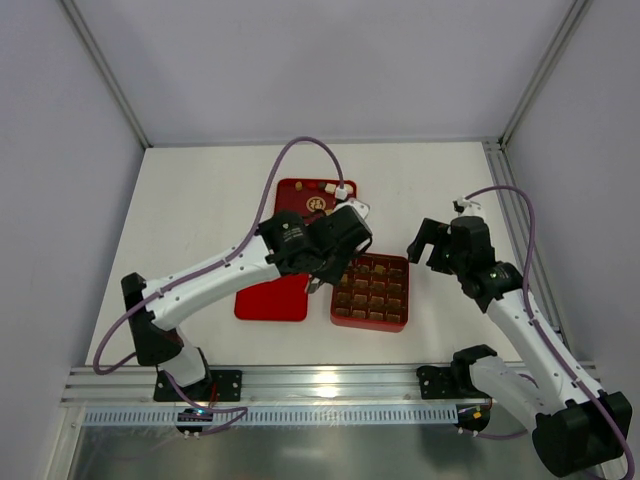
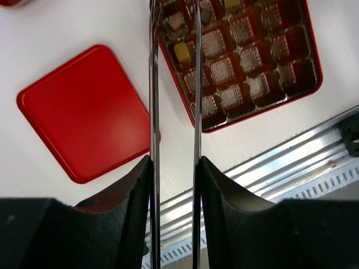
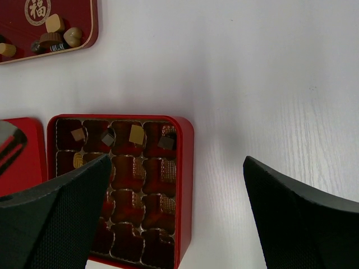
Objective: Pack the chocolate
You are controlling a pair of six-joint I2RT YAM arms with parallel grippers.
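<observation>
- Hovering over the box (image 1: 370, 323) at its 10 o'clock corner, left gripper (image 2: 175, 4): blades apart, tips cropped, cannot tell if grasping.
- At 2 o'clock, right gripper (image 3: 176, 158) released wide.
- Some chocolate (image 3: 136, 134) in box cells, more on tray (image 1: 290, 190) at 11 o'clock.

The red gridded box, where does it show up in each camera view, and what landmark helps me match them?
Top external: the red gridded box sits centre, slightly low, between the two arms.
Left wrist: the box fills the upper right, cut off by the top edge.
Right wrist: the box is at lower left, partly behind a dark finger.
Shared landmark: the flat red lid lies just left of the box in all three.
</observation>
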